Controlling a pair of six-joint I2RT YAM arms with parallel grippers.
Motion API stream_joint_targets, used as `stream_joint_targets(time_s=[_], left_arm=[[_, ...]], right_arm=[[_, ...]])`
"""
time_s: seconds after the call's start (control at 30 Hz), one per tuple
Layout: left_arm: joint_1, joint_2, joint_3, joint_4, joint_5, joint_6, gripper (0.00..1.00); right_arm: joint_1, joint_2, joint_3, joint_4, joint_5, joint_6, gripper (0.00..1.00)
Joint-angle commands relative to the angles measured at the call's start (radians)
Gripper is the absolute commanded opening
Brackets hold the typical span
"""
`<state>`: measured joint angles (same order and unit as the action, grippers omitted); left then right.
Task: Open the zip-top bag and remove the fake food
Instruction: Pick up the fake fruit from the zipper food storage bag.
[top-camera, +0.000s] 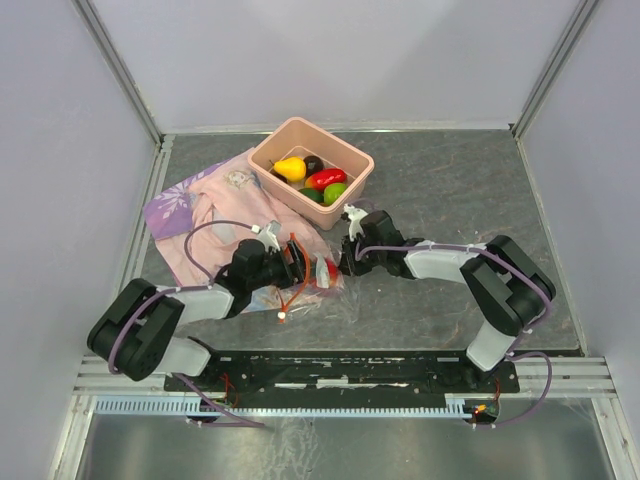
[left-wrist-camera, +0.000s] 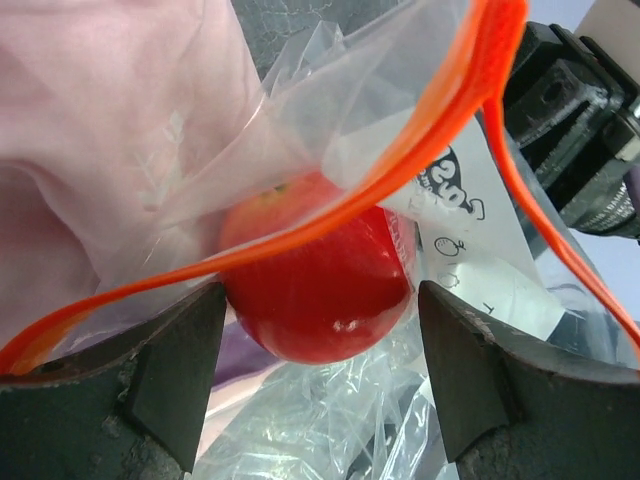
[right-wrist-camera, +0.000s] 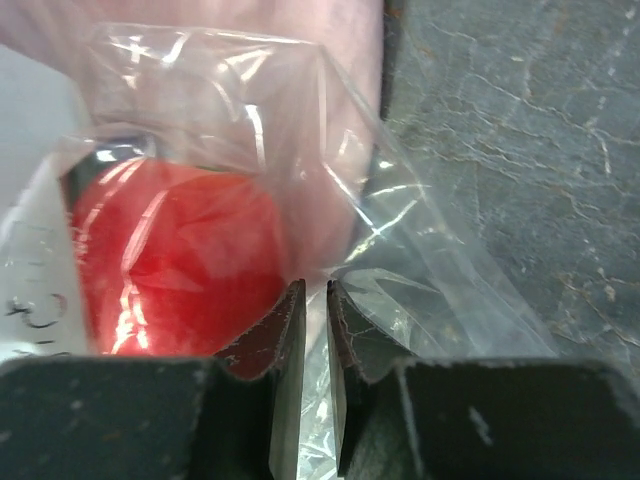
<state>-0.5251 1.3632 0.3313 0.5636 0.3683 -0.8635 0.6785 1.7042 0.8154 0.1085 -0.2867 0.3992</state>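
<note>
Dark grey stone-patterned table (top-camera: 450, 200) lies under both my arms, with pale walls around it. Near the middle, between my two grippers, is the zip-top bag (top-camera: 312, 277), crinkled and clear. Its orange-red zip strip (left-wrist-camera: 335, 222) is parted and sweeps across my left wrist view. The small white slider (top-camera: 283, 316) sits at the near end of the strip, on the table in front of my left arm.

Inside the bag, close to its mouth, is a glossy red fruit (left-wrist-camera: 320, 285), seen through the plastic from both wrists.

My left gripper (left-wrist-camera: 320, 335) stands wide, its fingers at the bag's mouth. The fruit lies just beyond their tips, and I cannot tell whether either finger touches it.

My right gripper (right-wrist-camera: 312, 330) comes in from the opposite side. Its fingers are drawn almost together, with only a thin slit between them, pinching a fold of the bag's clear film just beside the fruit.

Behind the bag, toward the far edge, sits a salmon-pink tub (top-camera: 337, 139) holding more fake food (top-camera: 290, 167): yellow, red, green and dark pieces. To its left a pink-and-purple printed cloth (top-camera: 195, 215) is spread, its near edge reaching my left gripper and the bag.
</note>
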Motion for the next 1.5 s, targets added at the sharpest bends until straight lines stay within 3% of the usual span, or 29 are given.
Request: stream_joint_targets(time_s=[0.0,0.2,0.83,1.1,1.47], left_arm=[[0.002,0.051,0.050,0.096,0.022,-0.023,0.84],[0.001,0.087,0.066,0.131,0.047,-0.041,0.84],[-0.003,-0.001,0.008,0.127,0.062,-0.042,0.92],[-0.001,-0.036,-0.008,0.102,0.050,-0.047,0.76],[0.008,-0.142,0.005,-0.092,-0.039,0.045,0.72]], right_arm=[[0.010,0.002,0.056,0.068,-0.071,-0.018,0.21],[0.026,0.020,0.065,0.137,-0.131,0.032,0.21],[0.042,0.071,0.067,0.270,-0.188,0.151,0.22],[0.039,0.061,0.049,0.250,-0.143,0.152,0.24],[0.004,0.019,0.011,0.192,-0.085,0.126,0.29]])
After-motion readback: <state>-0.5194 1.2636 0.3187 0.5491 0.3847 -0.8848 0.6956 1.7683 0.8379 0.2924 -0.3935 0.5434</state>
